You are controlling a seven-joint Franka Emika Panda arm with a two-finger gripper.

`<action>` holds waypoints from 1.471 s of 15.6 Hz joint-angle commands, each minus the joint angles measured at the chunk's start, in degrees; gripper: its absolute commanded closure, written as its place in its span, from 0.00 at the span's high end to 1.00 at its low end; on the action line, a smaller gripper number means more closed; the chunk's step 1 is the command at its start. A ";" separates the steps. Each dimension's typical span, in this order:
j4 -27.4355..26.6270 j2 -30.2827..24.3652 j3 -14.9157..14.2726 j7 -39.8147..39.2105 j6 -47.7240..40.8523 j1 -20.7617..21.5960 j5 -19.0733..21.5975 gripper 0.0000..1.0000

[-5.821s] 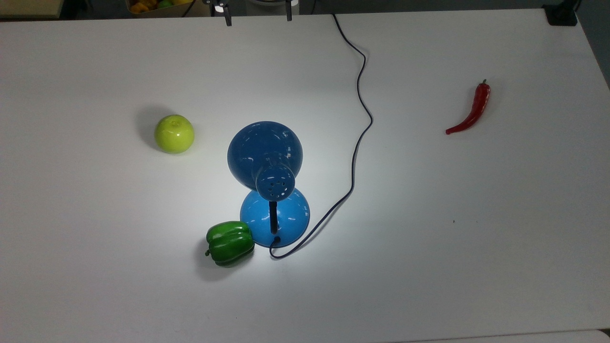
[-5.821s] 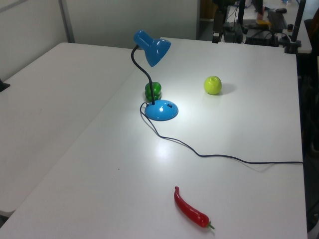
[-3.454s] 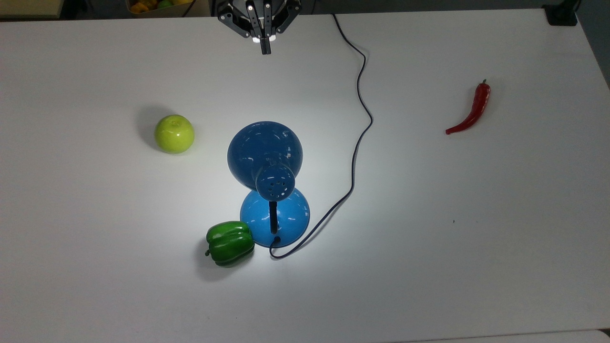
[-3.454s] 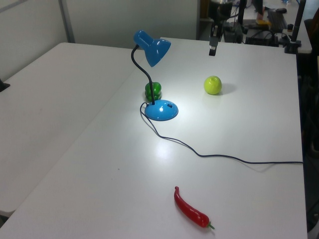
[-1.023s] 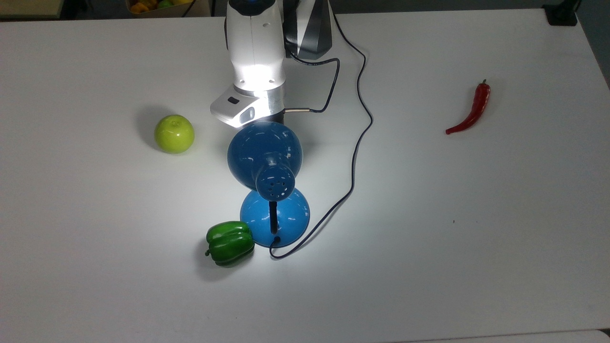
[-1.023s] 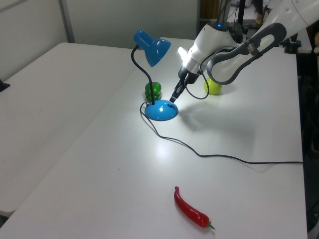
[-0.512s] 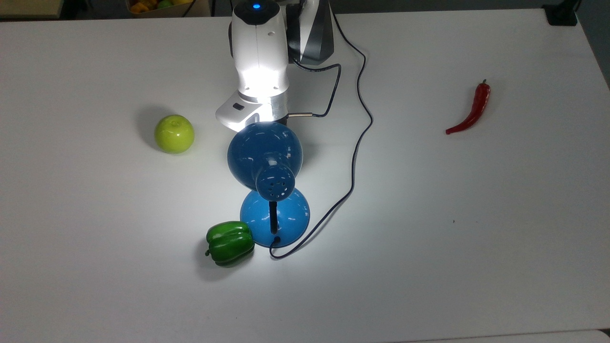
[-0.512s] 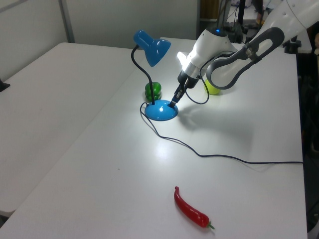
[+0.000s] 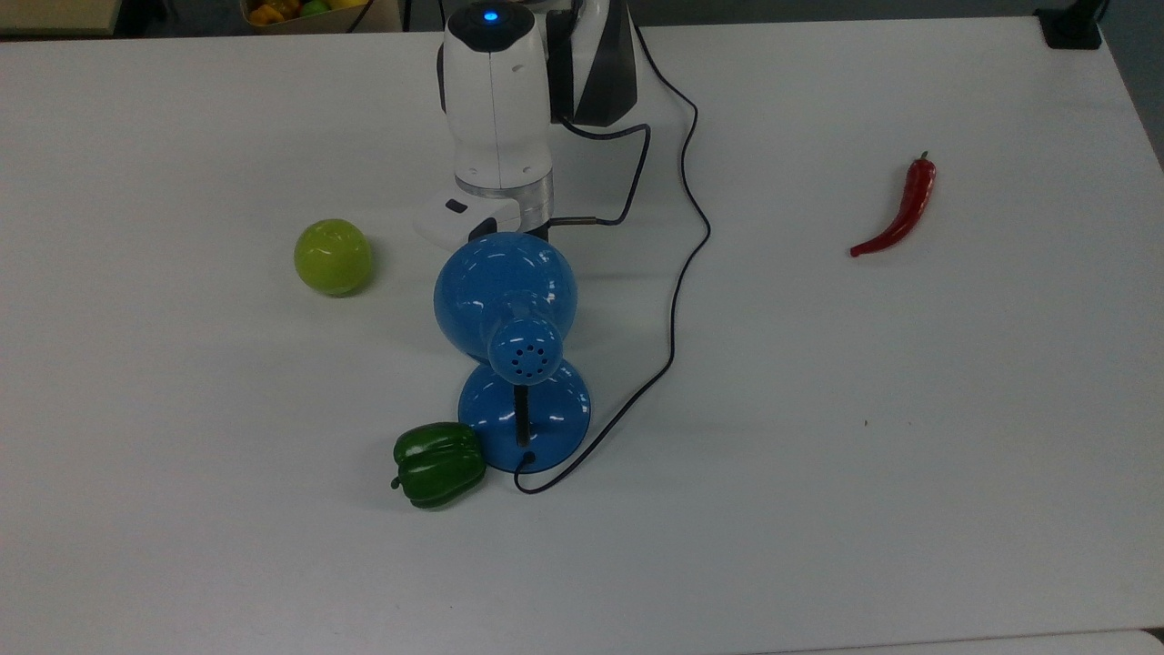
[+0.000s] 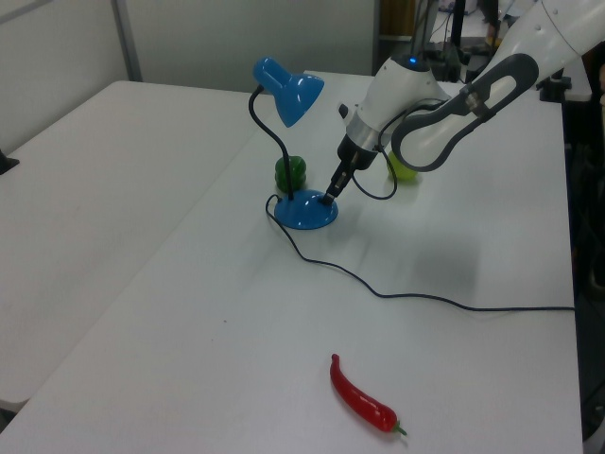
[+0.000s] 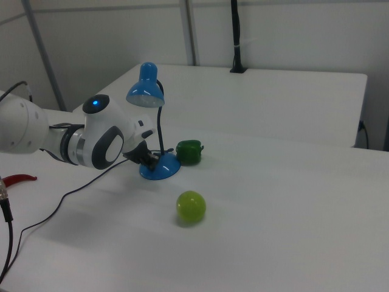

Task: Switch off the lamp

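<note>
We see the pincer [image 10: 330, 197] tip pressed onto the round base of the lamp [image 10: 305, 209], its fingers drawn together and holding nothing, as far as the left view lets us judge. The lamp stands mid-bench [image 9: 909, 455], unlit. A green pepper [image 9: 438, 464] sits just beside the base, a green apple [image 9: 333, 256] nearby, a red chilli [image 9: 898, 211] well apart.

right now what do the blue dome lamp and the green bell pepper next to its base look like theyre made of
Blue dome lamp: probably painted metal with a gloss enamel finish, judging by the sharp highlights on shade and base; glossy plastic is possible. Its neck looks matte black.
Green bell pepper: likely a plastic replica, since its skin is evenly coloured and shiny; a real pepper cannot be ruled out.
</note>
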 commanded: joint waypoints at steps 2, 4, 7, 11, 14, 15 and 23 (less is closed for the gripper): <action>-5.20 -2.89 -0.41 0.24 0.58 0.51 -1.67 0.00; -7.14 -6.84 -0.33 0.07 -3.44 0.33 -1.75 0.00; -6.62 -12.02 -0.41 -0.81 -15.74 0.24 -1.67 0.00; -5.22 -18.27 -0.33 -0.81 -30.50 0.51 -1.67 0.06; -2.76 -21.79 -0.41 -0.81 -42.46 0.51 -1.76 0.31; -2.05 -22.93 -0.33 -0.81 -45.19 0.51 -1.76 0.45; 10.95 -25.23 -0.41 3.05 -64.36 -0.20 -0.97 1.00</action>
